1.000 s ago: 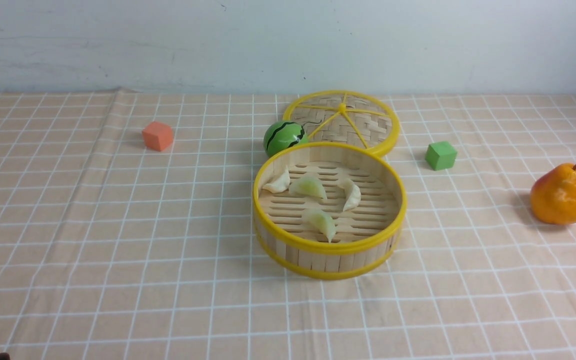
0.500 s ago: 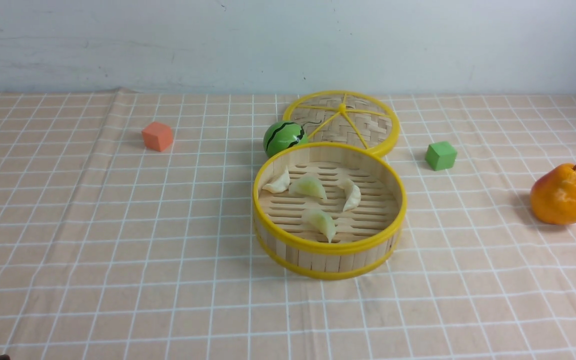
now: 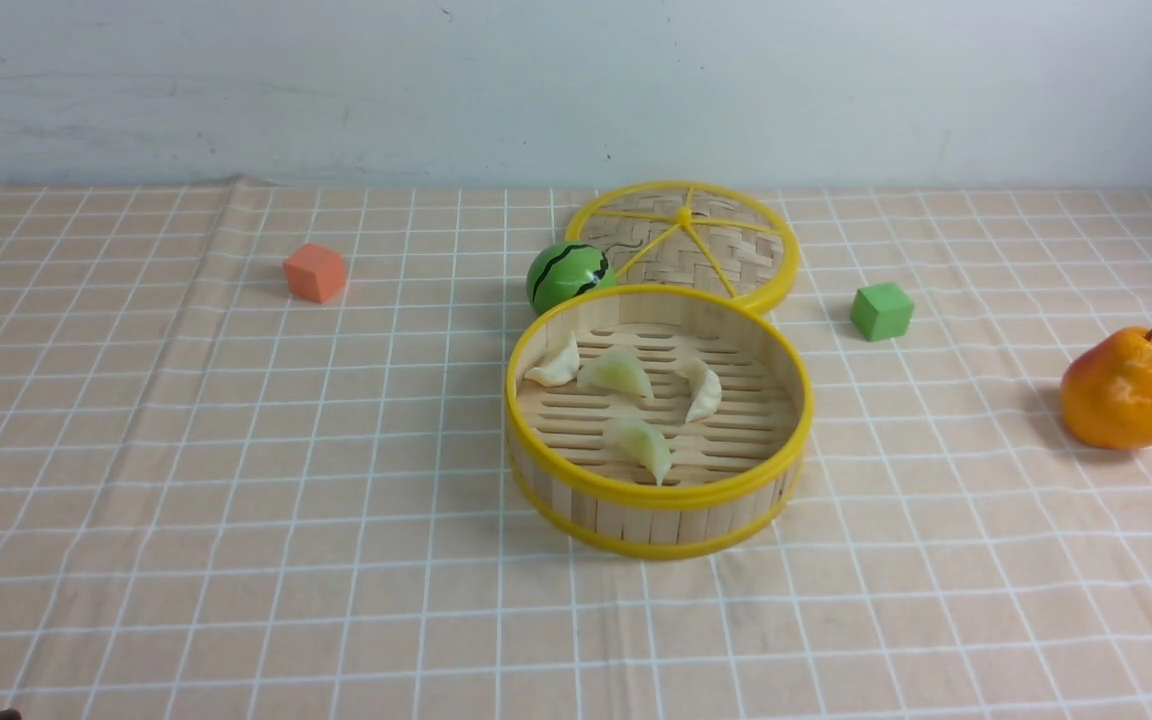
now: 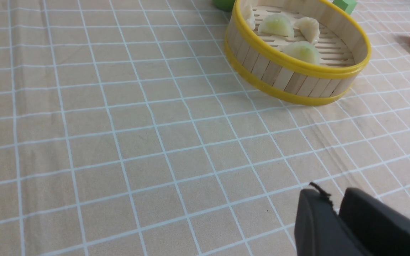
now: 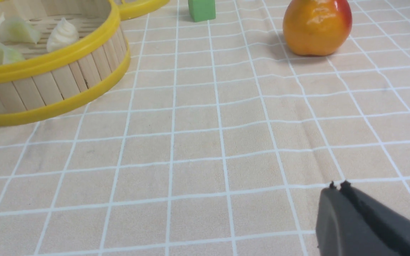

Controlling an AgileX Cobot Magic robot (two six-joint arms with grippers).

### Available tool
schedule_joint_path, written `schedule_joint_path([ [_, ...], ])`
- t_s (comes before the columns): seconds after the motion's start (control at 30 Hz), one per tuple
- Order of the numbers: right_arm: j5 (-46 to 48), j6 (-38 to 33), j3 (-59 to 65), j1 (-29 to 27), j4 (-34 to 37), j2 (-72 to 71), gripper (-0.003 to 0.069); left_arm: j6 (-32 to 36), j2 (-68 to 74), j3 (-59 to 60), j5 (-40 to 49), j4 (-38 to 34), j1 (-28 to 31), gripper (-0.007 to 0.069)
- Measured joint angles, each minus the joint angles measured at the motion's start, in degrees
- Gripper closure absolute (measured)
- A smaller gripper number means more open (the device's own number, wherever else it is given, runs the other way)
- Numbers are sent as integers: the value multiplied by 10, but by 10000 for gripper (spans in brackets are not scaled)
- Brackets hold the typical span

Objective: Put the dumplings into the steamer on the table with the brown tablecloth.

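The steamer (image 3: 658,505) stands in the middle of the table on the brown tablecloth (image 3: 236,450). All the dumplings lie inside it: a white one (image 3: 556,365) at the back left, a green one (image 3: 618,374) beside it, a white one (image 3: 704,390) to the right, and a green one (image 3: 642,445) at the front. In the left wrist view my left gripper (image 4: 335,199) is slightly open and empty, low over bare cloth, well short of the steamer (image 4: 290,76). In the right wrist view my right gripper (image 5: 337,188) is shut and empty, away from the steamer (image 5: 48,85).
The woven lid (image 3: 686,240) lies flat behind the steamer, with a watermelon ball (image 3: 567,275) at its left. An orange cube (image 3: 315,272) sits at the back left, a green cube (image 3: 881,310) right of the steamer, and a pear (image 3: 1121,390) at the far right.
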Motion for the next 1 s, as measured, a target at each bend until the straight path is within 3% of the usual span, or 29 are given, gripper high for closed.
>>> schedule_joint_path([
  [0.83,0,0,0,0,1,0,657,0,0,5,-13,3,0,501],
  [1.0,0,0,0,0,1,0,652,0,-16,39,-112,-5,28,599],
])
